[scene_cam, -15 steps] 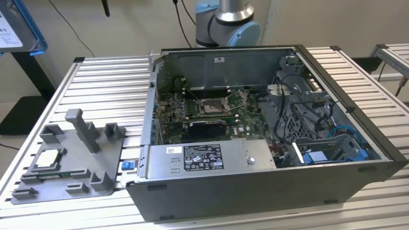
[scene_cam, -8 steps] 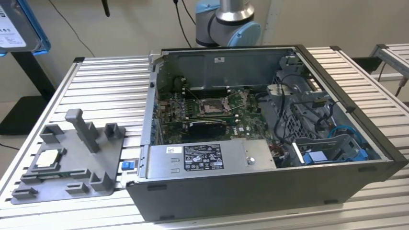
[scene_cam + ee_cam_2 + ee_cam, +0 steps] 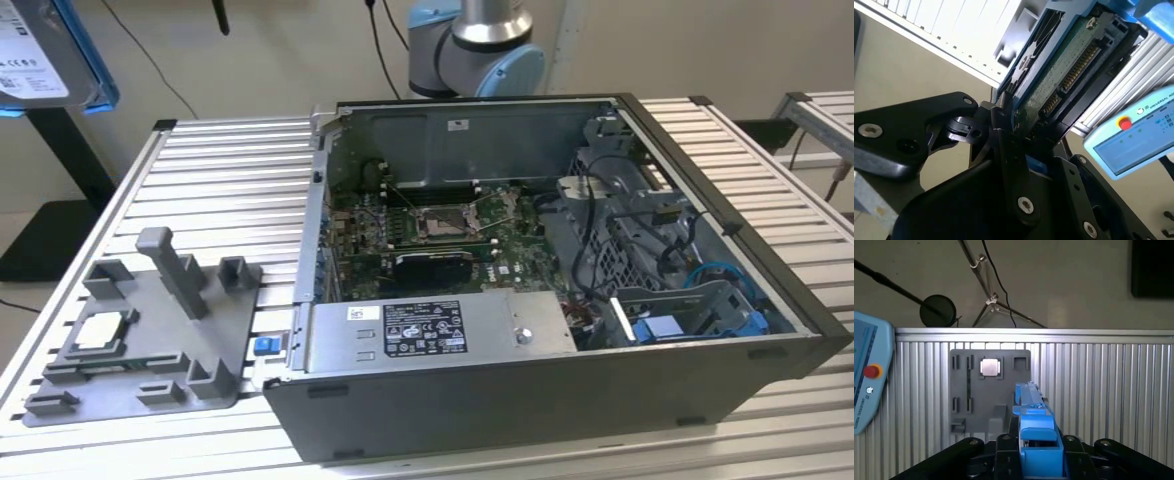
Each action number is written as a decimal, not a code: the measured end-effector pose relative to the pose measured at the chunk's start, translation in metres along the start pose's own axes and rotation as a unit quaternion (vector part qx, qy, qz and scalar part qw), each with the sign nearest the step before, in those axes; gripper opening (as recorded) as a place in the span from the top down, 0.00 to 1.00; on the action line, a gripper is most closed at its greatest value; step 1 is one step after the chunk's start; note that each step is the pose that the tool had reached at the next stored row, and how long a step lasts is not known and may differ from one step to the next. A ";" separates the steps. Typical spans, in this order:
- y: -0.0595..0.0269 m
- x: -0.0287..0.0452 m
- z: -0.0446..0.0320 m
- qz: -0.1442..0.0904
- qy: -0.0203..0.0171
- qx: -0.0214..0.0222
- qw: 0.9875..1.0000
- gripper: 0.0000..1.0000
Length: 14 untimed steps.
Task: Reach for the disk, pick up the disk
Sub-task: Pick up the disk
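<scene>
The black two-fingered end effector point(image 3: 1021, 127) is clenched on one end of the flat silver-grey disk point(image 3: 1064, 65) in its blue plastic carrier, so the pick-up looks done. In the exterior view the disk point(image 3: 40, 60) hangs at the exterior view's far left, clear of the ribbed aluminium tabletop point(image 3: 227, 190). The first wrist view shows its blue edge point(image 3: 1036, 425) standing between the fingers. It is likely stiff, fairly heavy and fragile, with a bare green circuit board on one face. The grip is best kept on the carrier's rails, away from the connector pins. Below lie one grey moulded fixture tray point(image 3: 147, 340), one square silver processor chip point(image 3: 100, 335) and one open dark computer case point(image 3: 534, 400).
</scene>
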<state>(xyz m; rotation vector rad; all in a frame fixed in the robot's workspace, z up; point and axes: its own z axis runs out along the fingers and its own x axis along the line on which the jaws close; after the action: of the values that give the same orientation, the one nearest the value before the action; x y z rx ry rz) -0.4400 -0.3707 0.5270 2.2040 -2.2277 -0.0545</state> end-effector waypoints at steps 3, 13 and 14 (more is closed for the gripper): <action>-0.0043 0.0000 -0.0001 0.000 0.000 0.000 1.000 1.00; -0.0210 -0.0002 -0.0006 0.000 0.000 0.000 1.000 1.00; -0.0227 -0.0003 -0.0007 0.000 0.000 0.000 1.000 1.00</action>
<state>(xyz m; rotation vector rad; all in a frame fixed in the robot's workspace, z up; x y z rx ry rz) -0.4173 -0.3707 0.5270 2.2040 -2.2277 -0.0545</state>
